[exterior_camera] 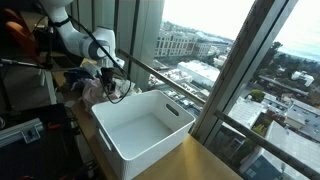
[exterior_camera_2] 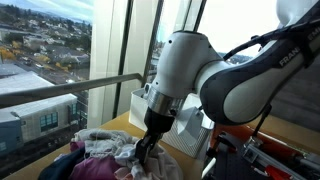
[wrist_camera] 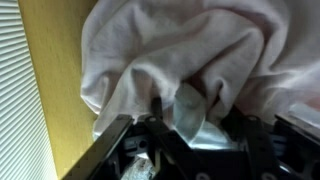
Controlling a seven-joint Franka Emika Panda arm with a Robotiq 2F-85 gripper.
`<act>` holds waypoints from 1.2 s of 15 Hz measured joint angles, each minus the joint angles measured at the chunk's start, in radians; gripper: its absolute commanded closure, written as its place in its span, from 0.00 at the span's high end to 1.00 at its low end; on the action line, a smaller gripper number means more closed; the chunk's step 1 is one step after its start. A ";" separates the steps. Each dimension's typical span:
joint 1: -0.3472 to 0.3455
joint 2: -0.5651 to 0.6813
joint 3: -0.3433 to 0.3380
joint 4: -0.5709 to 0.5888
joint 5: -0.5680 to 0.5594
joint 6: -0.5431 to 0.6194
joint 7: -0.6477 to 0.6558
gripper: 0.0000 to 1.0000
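Observation:
A heap of clothes lies on the wooden table, with a whitish cloth (wrist_camera: 180, 40) on top; the heap also shows in both exterior views (exterior_camera: 92, 88) (exterior_camera_2: 105, 152). My gripper (wrist_camera: 185, 108) points down into it, its dark fingers (wrist_camera: 156, 104) standing partly apart on either side of a raised fold of that cloth. The fold fills the gap between them, and I cannot see a firm pinch. In both exterior views the gripper (exterior_camera: 108, 84) (exterior_camera_2: 146, 150) is sunk into the top of the pile, fingertips hidden by fabric.
A large white plastic bin (exterior_camera: 140, 125) stands on the table beside the heap, its corner also seen behind the arm (exterior_camera_2: 138, 105). Tall windows with a metal rail (exterior_camera_2: 60, 92) run along the table's edge. Bare yellow tabletop (wrist_camera: 60, 100) shows beside the cloth.

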 measured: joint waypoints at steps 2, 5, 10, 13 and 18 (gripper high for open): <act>-0.052 -0.023 -0.005 -0.016 0.028 -0.001 -0.041 0.14; -0.145 -0.079 -0.006 -0.045 0.084 -0.008 -0.118 0.00; -0.241 -0.215 -0.006 -0.063 0.163 -0.058 -0.212 0.01; -0.251 -0.311 -0.005 -0.066 0.200 -0.102 -0.239 0.01; -0.271 -0.466 -0.018 -0.058 0.214 -0.137 -0.258 0.01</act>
